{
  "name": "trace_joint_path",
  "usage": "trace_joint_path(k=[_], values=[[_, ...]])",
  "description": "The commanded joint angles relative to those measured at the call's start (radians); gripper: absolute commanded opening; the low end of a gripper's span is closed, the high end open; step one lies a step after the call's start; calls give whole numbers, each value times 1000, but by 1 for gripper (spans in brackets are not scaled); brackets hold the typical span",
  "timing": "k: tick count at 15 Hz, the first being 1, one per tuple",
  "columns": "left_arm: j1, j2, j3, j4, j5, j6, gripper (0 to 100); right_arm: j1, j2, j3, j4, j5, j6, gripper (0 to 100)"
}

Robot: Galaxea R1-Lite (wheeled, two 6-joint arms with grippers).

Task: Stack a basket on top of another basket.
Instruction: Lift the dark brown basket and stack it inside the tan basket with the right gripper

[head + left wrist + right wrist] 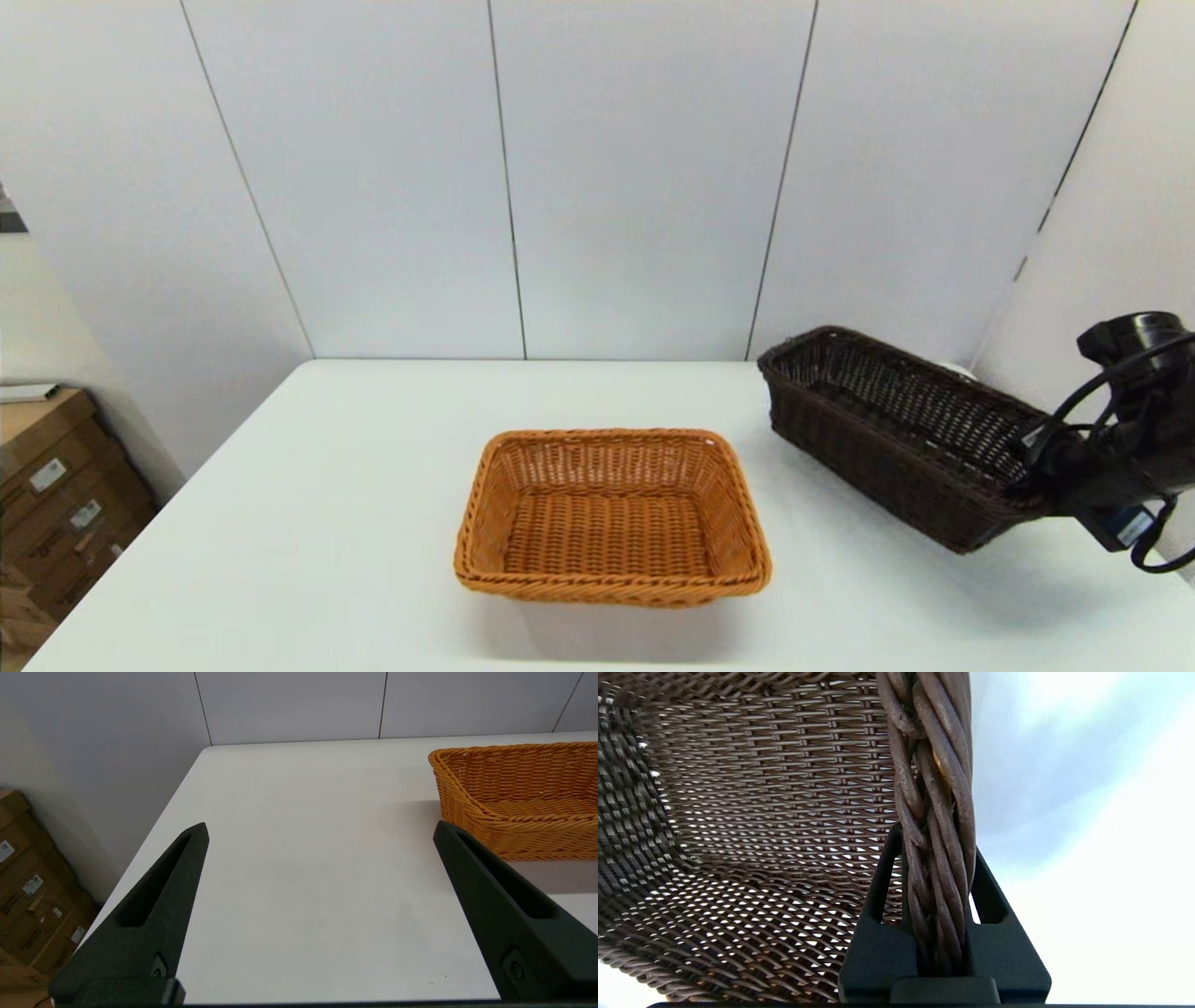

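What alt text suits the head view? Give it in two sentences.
The right gripper clamps the rim of a dark brown basket, lifted and tilted at the white table's right side. An orange basket sits empty at the table's middle.

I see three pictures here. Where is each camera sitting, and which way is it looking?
Head view: on the robot's head, looking down at the table, orange basket and dark basket; the right end effector shows at the dark basket's near end.
Left wrist view: behind the left end effector, fingers wide apart, facing bare table and the orange basket.
Right wrist view: behind the right end effector, shut on the dark basket's braided rim.
Shared: head and left wrist both show the orange basket; head and right wrist, the dark one.
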Motion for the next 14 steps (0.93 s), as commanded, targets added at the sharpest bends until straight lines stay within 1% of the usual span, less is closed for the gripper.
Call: trace_joint_path(k=[1,2,3,4,6,10,13,14], values=[[0,0,0,0,0,0,100,-13,-104,-19,11,62,-3,0],[0,0,0,0,0,0,100,-5,-124,-24,22,71,-9,0],[0,0,0,0,0,0,100,10,-141,-30,36,74,-31,0],[0,0,0,0,0,0,100,42,-160,-36,51,72,-43,0],[0,0,0,0,0,0,100,128,-210,-65,77,72,-46,0],[0,0,0,0,0,0,100,369,-233,-200,179,63,-57,0],[0,0,0,0,0,0,100,524,-179,-303,202,54,-85,0],[0,0,0,0,0,0,100,561,-156,-331,205,49,-109,0]])
